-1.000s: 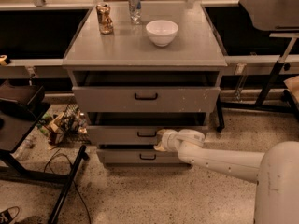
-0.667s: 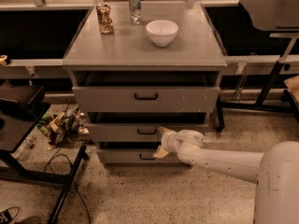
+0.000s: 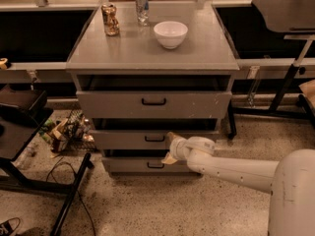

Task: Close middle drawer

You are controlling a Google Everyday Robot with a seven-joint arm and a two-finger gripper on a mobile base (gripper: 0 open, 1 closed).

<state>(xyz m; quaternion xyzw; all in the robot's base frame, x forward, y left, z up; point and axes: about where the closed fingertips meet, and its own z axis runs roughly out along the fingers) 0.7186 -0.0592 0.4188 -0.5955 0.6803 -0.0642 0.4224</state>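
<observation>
The end effector [image 3: 170, 147] is positioned at the right half of the middle drawer [image 3: 123, 140] front, fingers spread and gripping nothing, with that drawer slightly pulled out between the upper drawer [image 3: 118, 104] and lower drawer [image 3: 128, 165] below the counter [image 3: 147, 50].

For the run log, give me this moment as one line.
middle drawer: partly open | end effector: at its front, right of handle
</observation>
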